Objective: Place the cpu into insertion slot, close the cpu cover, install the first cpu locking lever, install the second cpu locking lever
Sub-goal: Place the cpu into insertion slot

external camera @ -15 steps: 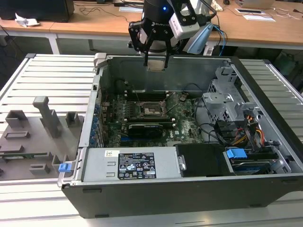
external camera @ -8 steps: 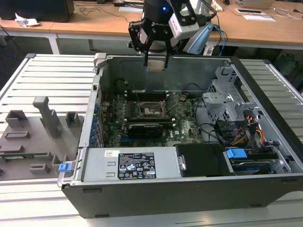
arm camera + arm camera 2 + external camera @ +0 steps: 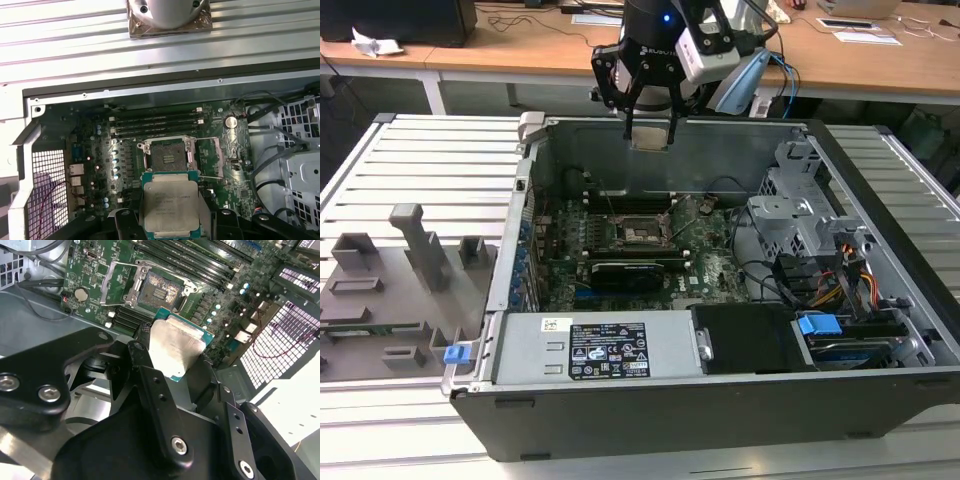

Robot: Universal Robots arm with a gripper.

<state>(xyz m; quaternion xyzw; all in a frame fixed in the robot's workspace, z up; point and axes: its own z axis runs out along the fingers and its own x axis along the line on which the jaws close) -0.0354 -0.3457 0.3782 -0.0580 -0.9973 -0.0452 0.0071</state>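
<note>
1 cpu [image 3: 170, 202]: pinched between the gripper [image 3: 650, 130] fingers, silver top toward both wrist cams. It hangs in the air over the far wall of the pc case [image 3: 720, 410] in the exterior view, well apart from the board.
Jaws: clamped on the cpu's two opposite edges.
1 insertion slot [image 3: 169, 159]: bare, nothing seated in it.
1 cpu cover [image 3: 105, 285]: looks flipped open beside the slot, so not closed.
Levers: thin wire bits by the slot — can't count them or tell their state tbh.
Progress: i'd say step 1 of 4 is underway — chip in hand, not placed. Cover + both levers left.
Other counts: 1 arm, 1 long black card [image 3: 635, 272] near the slot.
</note>
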